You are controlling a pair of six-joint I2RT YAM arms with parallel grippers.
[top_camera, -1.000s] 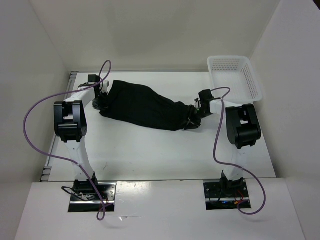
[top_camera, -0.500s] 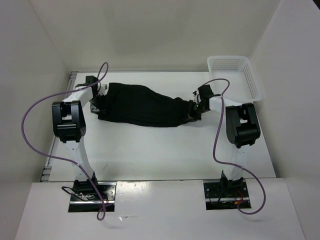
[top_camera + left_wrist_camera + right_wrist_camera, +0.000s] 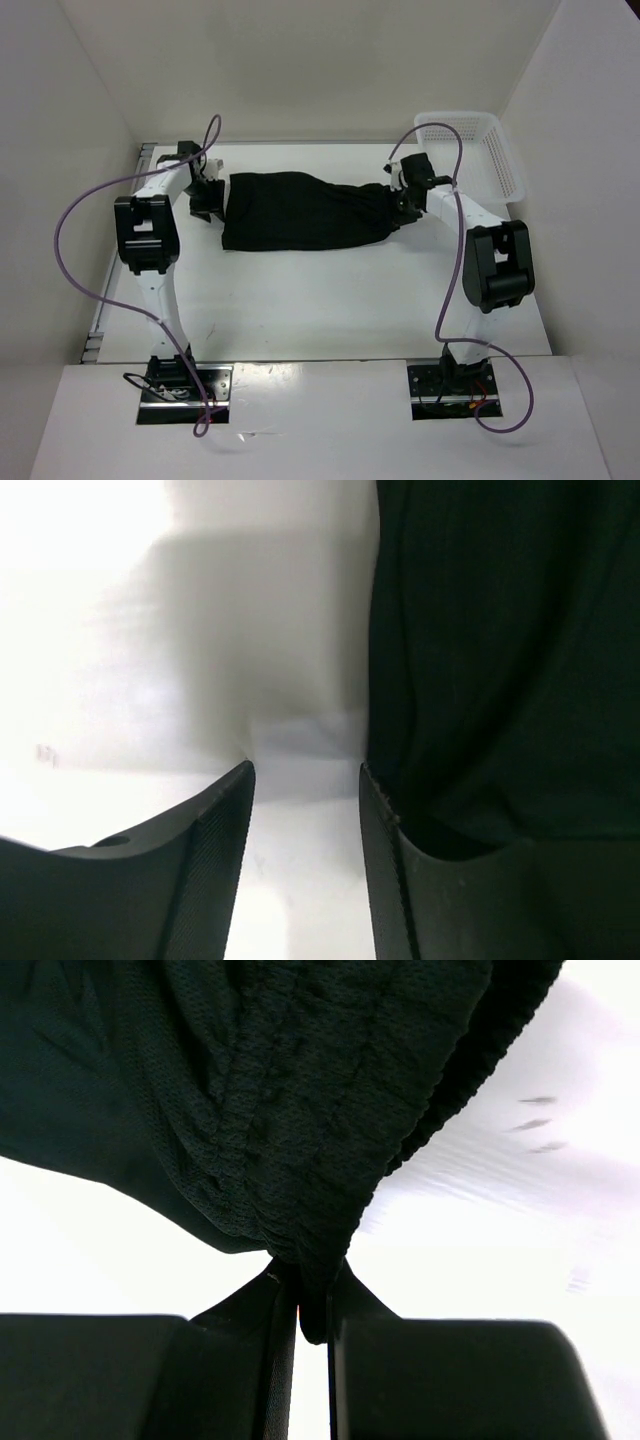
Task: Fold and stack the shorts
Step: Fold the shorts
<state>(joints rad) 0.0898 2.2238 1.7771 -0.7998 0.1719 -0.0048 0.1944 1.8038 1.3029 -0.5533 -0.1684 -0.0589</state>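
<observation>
White table (image 3: pixel 300 290), and we've got the shorts (image 3: pixel 300 210) stretched sideways across its far half. Our right gripper (image 3: pixel 300 1300) pinches one bunched end tight. Our left gripper (image 3: pixel 305 800) sits parted beside the other edge, with nothing between its fingers — just bare table.

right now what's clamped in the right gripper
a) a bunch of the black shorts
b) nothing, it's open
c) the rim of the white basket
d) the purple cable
a: in the right wrist view the right gripper is closed on a gathered edge of the shorts.
</observation>
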